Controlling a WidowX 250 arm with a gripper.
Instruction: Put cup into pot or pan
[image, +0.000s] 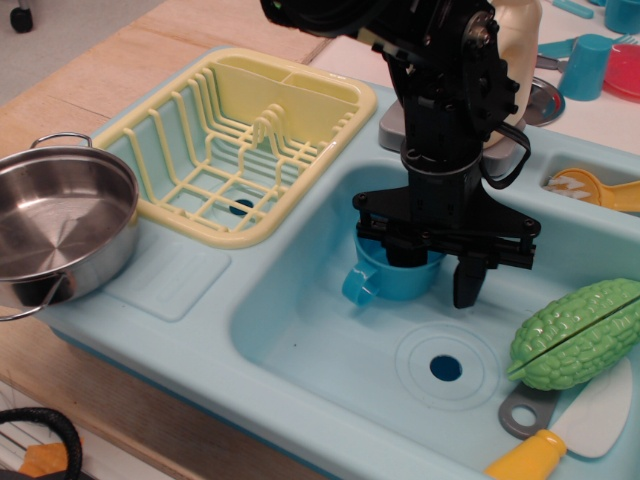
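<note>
The cup (395, 272) stands upright in the sink (300, 330), centre frame, handle pointing lower left. The gripper (432, 268) straddles its right wall, 1 finger inside, 1 outside, jaws spread and not yet pinching. A thin-wall pinch could slip or tip the cup. The pot (55, 230) sits far left, so a loose hold might drop it on the way.

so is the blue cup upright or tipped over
Upright: the cup stands in the sink, rim up, handle sideways, one finger of the open gripper inside.
</note>
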